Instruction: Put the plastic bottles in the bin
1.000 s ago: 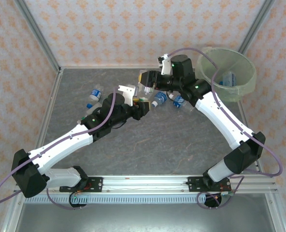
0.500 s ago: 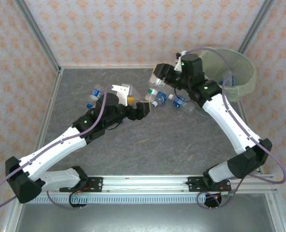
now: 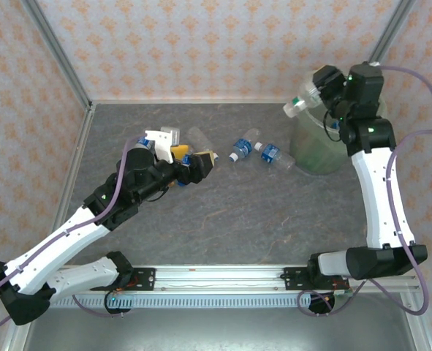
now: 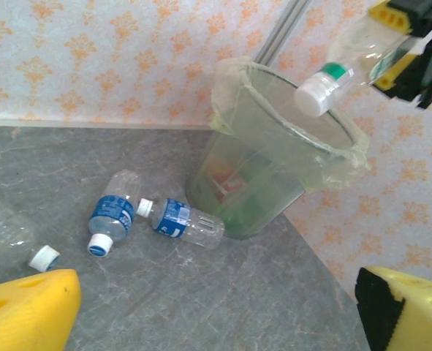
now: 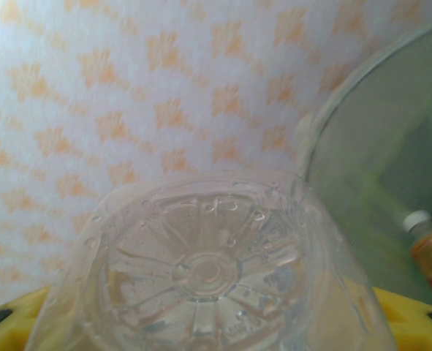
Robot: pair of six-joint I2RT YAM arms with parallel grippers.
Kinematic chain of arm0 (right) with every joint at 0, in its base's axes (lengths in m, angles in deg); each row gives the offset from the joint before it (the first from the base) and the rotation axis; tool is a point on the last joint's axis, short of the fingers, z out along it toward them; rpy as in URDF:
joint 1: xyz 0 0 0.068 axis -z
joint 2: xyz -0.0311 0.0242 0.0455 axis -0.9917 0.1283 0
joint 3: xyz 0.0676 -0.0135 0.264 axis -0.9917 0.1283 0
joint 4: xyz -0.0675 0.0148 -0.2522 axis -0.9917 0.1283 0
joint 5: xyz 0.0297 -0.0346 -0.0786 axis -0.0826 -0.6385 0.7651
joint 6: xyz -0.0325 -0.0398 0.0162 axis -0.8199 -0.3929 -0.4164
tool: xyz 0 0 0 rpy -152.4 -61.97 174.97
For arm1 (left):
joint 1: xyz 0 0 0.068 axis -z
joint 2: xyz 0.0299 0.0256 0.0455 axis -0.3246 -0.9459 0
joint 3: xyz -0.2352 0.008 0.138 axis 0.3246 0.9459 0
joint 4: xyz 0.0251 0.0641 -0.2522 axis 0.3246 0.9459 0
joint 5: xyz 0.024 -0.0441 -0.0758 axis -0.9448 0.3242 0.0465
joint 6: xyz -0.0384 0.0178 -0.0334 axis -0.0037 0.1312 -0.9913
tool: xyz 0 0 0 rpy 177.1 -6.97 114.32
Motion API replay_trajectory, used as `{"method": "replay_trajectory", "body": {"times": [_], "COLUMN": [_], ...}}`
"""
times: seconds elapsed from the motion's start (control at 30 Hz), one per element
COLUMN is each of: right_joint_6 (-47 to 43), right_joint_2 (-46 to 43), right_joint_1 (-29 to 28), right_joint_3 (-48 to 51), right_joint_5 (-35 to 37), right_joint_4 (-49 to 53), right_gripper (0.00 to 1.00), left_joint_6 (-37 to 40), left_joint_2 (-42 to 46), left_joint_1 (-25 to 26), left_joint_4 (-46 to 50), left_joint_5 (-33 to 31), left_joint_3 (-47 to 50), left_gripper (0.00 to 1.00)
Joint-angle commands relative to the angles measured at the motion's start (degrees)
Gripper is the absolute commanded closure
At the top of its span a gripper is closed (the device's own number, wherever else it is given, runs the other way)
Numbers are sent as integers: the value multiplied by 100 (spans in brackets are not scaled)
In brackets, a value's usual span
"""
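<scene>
Over the left rim of the bin (image 3: pixel 311 157), the right gripper (image 3: pixel 316 88) has its jaws clamped on a clear white-capped bottle (image 3: pixel 300 104). The bottle's base faces the wrist camera. It looks ready to drop but is not yet inside.

Through the bin's pale-green wall a red-orange bottle (image 4: pixel 226 181) and some green shapes show, too blurred to count.

On the table (image 3: pixel 259 212) three bottles plainly lie waiting:
- Two blue-labelled bottles (image 4: pixel 112 212) lie just beside each other near the bin's foot.
- One bare clear bottle (image 4: pixel 9 235) lies close to the left gripper (image 3: pixel 199 162), whose jaws stand wide and empty.

A bit of blue (image 3: pixel 140 139) behind the left arm may be a fourth, though that cannot be told for sure.

The task seems well underway, with several bottles binned, one in hand and at least three left to fetch.
</scene>
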Motion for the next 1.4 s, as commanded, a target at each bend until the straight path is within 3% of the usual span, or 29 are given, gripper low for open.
{"method": "replay_trajectory", "body": {"times": [0.0, 0.13, 0.33, 0.67, 0.77, 0.93, 1.37], "right_joint_6": [-310, -459, -289, 261, 379, 256, -425], "right_joint_2": [163, 379, 890, 1936, 2301, 2498, 1908], "right_joint_1": [282, 804, 1574, 1810, 1800, 1729, 1671], "right_joint_3": [-271, -225, -205, -359, -649, -1098, -1465], "right_joint_5": [441, 227, -143, -515, -675, -498, -423], "right_joint_4": [115, -160, -455, -943, -736, -349, 130], "right_gripper": [51, 50, 50, 50, 41, 0, 0], "left_joint_6": [-29, -187, -382, -484, -432, -399, -597], "left_joint_2": [-80, -135, -374, -331, -329, -370, -772], "left_joint_1": [-61, -56, -57, -56, -68, -157, -1046], "left_joint_4": [142, -5, -145, -52, 109, 187, 84], "left_joint_5": [-370, -921, -1186, -1758, -2006, -2137, -1473], "left_joint_3": [-105, -95, -127, -67, -125, -109, 20], "left_gripper": [1, 1, 1, 1, 1, 1, 1]}}
